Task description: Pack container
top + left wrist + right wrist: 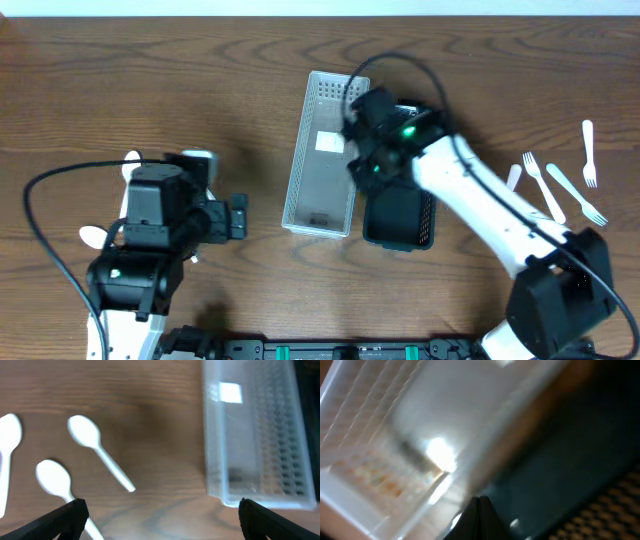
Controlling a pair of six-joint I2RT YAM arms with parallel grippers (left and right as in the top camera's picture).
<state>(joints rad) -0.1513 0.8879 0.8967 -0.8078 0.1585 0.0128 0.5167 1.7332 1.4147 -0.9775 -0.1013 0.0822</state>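
White basket (322, 190) just beside right claw (479, 510)

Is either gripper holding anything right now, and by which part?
Nothing is visibly held. The left gripper is open and empty; the right gripper is shut with nothing seen in it, though that view is blurred.

Overhead straight down, wrists close — basket (322, 185) shared

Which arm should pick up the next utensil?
Left. The left gripper is open, with spoons right in front of it. The right gripper is shut at the white basket, away from the forks.
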